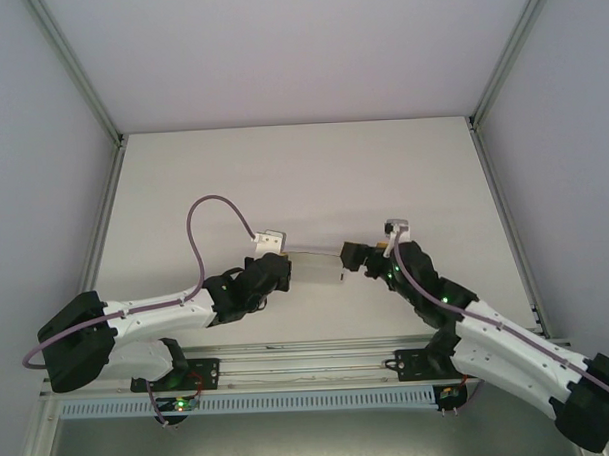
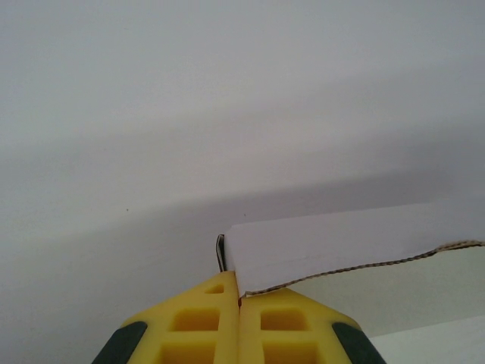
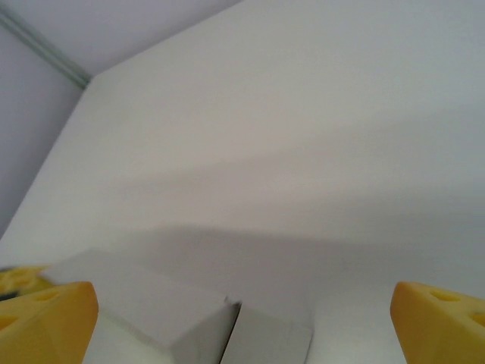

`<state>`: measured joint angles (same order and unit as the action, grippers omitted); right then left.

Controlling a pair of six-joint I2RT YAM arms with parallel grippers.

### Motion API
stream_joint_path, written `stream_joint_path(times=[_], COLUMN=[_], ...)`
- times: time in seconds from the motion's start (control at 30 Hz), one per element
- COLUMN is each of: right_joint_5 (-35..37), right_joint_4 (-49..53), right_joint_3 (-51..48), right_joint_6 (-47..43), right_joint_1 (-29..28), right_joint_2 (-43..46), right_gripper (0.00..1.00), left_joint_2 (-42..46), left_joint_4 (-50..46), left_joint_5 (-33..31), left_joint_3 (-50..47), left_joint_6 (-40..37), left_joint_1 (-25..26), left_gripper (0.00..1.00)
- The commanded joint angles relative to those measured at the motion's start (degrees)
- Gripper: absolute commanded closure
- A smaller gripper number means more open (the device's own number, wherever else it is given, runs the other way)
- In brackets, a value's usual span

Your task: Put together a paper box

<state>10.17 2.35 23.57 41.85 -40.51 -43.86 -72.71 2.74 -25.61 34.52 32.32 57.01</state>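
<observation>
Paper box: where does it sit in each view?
Top external: paper box mid-table, between left claw and right claw.
Left wrist: lower right, edge pinched in the shut left claw.
Right wrist: bottom, left of centre, between the open right claw's fingers.
Shared landmark: the white table.

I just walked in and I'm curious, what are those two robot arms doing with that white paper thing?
They are working on a paper box at the white table. The left gripper is pinched shut on one edge of the box. The right gripper stands wide open at the box's other end, not gripping it.
</observation>
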Motion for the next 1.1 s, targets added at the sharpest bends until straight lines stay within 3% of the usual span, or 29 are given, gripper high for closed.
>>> stream_joint_path(times=[0.0,0.17,0.43,0.63,0.9,1.0,1.07], right_joint_5=[-2.46,-4.71,-6.07,-4.08,-0.29,4.13,7.21], right_joint_4=[2.64,4.06,-2.25,-5.68,-3.53,-1.91,-2.33], right_joint_3=[3.84,4.14,-6.95,-14.32,-16.46,-17.78,-19.32], right_joint_6=[2.57,4.05,10.24,13.94,14.74,16.95,18.25], right_joint_1=[1.8,2.99,2.63,1.69,-2.43,-4.14,-4.73], right_joint_2=[-6.3,-11.05,-11.86,-12.58,-15.2,-15.04,-14.68], right_gripper=[0.02,0.02,0.02,0.02,0.02,0.02,0.02], left_joint_2=[-2.15,-2.26,-2.62,-3.39,-3.34,-3.1,-2.93], left_joint_4=[-9.78,-10.22,-9.76,-10.17,-10.87,-10.88,-10.91], left_joint_5=[3.33,2.96,3.06,3.68,4.22,4.7,4.88], left_joint_3=[-1.51,-1.39,-0.97,0.12,0.98,1.08,1.25], left_joint_6=[-0.05,0.12,-0.12,-0.41,-0.52,-0.59,-0.84], left_joint_1=[1.24,1.3,1.41,1.45,1.59,1.61,1.54], left_gripper=[1.0,1.0,1.0,1.0,1.0,1.0,0.94])
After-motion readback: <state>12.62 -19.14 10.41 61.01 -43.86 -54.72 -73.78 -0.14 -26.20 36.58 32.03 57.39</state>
